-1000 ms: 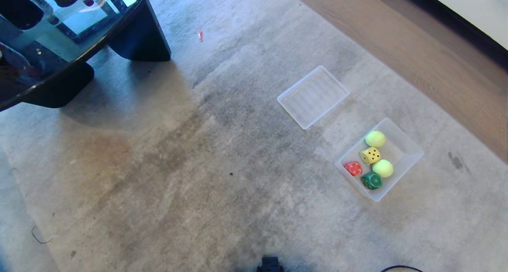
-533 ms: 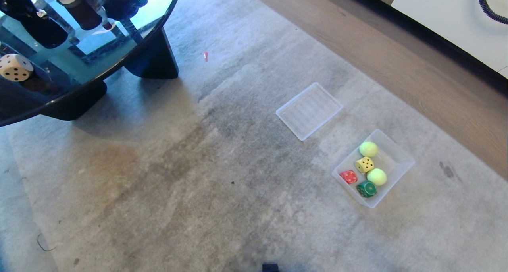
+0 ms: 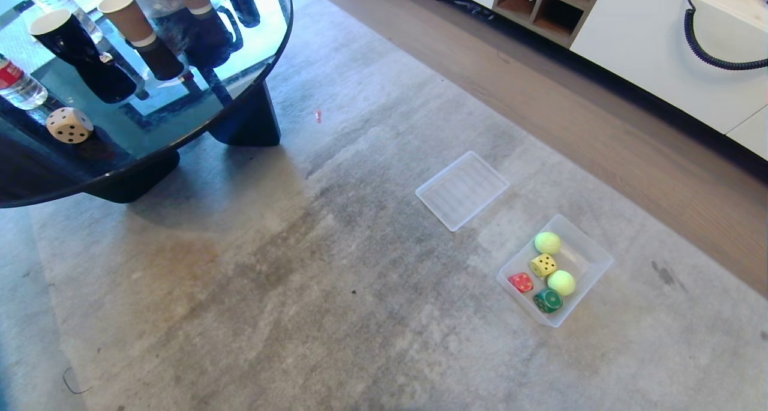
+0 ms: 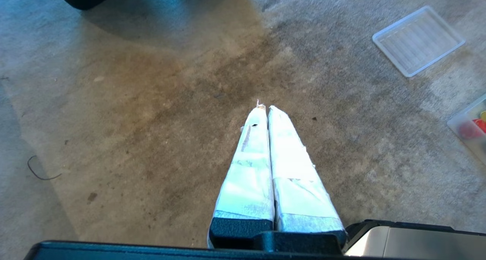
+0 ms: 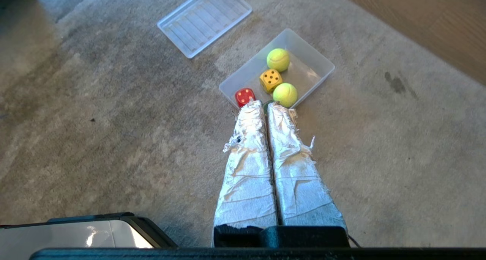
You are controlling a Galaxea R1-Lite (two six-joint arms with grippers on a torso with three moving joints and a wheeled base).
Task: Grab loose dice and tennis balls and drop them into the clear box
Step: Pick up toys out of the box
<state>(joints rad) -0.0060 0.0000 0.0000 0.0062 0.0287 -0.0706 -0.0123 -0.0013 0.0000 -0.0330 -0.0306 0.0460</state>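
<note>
- Deep rectangular translucent plastic clear box [image 3: 591, 252]: on the grey carpet [image 3: 336, 291], robot's right; long axis runs diagonally, from near-left to far-right in the head view.
- Two fuzzy yellow-green tennis balls [image 3: 548, 242] [image 3: 561, 282]: inside the box.
- Yellow rounded die [image 3: 543, 264]: in the box, between the two balls.
- Red die [image 3: 521, 281] and green die [image 3: 548, 300]: in the box, at its near end.
- Cream die with dark pips [image 3: 69, 125]: loose on the round dark glass worktop [image 3: 180, 129], far left.
- Flat ribbed clear tray [image 3: 462, 189]: on the carpet, near the box, not touching.
- Left hand [image 4: 264, 109]: tape-wrapped fingers pressed together, empty, over bare carpet.
- Right hand [image 5: 262, 105]: fingers pressed together, empty, pointing at the box's near end.
</note>
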